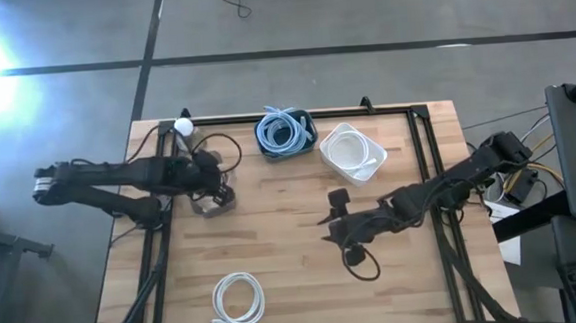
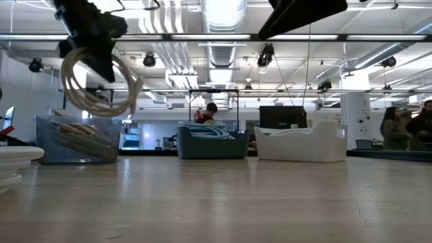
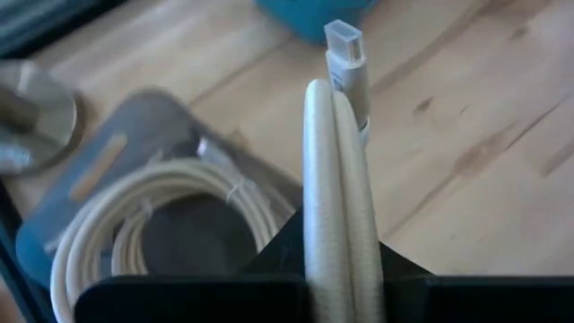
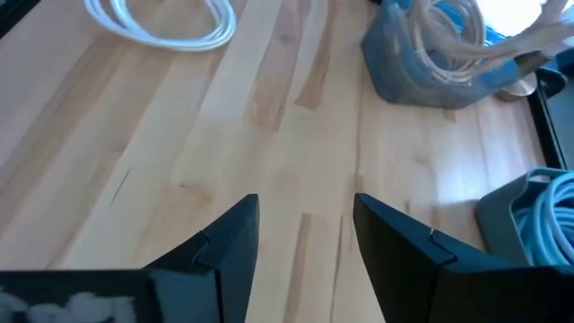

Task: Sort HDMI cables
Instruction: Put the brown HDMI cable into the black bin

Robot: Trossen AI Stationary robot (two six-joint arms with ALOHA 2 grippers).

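A beige-tan cable coil (image 2: 101, 84) hangs from my left gripper (image 2: 94, 37), above the clear grey bin (image 2: 77, 138) near the table's left side, where another beige coil (image 3: 152, 215) lies. Light blue coils fill the blue bin (image 1: 284, 134). A white coil lies in the white bin (image 1: 353, 153). One more white coil (image 1: 238, 300) lies flat on the table near its near edge. My right gripper (image 4: 305, 233) is open over bare wood at mid-table (image 1: 340, 228), touching nothing. My left gripper (image 3: 332, 260) is shut on the beige coil, pinching its bundled turns (image 3: 330, 206) between the two fingers. The fingers come from above. The coil hangs upright below them, lifted clear over the grey bin, its plug (image 3: 345, 49) sticking out at the far side.
The three bins stand along the far part of the table: grey on the left (image 1: 213, 199), blue in the middle, white to its right. A small white ball (image 1: 183, 126) sits at the far left corner. Black rails (image 1: 424, 173) run along the table's sides. People stand in the room beyond.
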